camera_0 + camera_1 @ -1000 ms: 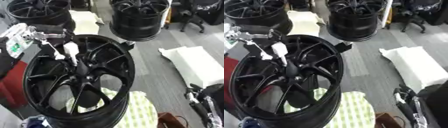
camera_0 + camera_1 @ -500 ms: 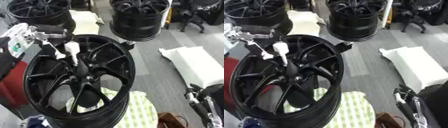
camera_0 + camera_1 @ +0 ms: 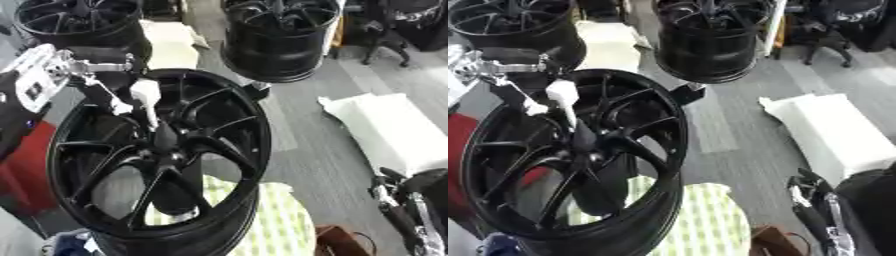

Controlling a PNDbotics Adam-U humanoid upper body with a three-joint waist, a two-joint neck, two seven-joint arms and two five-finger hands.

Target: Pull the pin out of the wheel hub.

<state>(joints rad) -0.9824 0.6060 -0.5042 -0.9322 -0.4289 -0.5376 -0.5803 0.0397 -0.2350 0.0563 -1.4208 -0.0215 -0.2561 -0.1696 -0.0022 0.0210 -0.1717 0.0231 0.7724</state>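
Note:
A large black spoked wheel hub stands tilted at centre left, its centre boss facing me. A white pin sticks up from the spokes just above the boss, thick at the top and thin at the lower end. My left hand reaches in from the upper left on a silver wrist, its fingers curled round the pin's upper part. My right hand rests idle at the lower right, fingers relaxed, far from the wheel.
Two more black wheels stand at the back. A white padded sheet lies on the grey floor at right. A green checked cloth lies under the wheel, and a red object sits at left.

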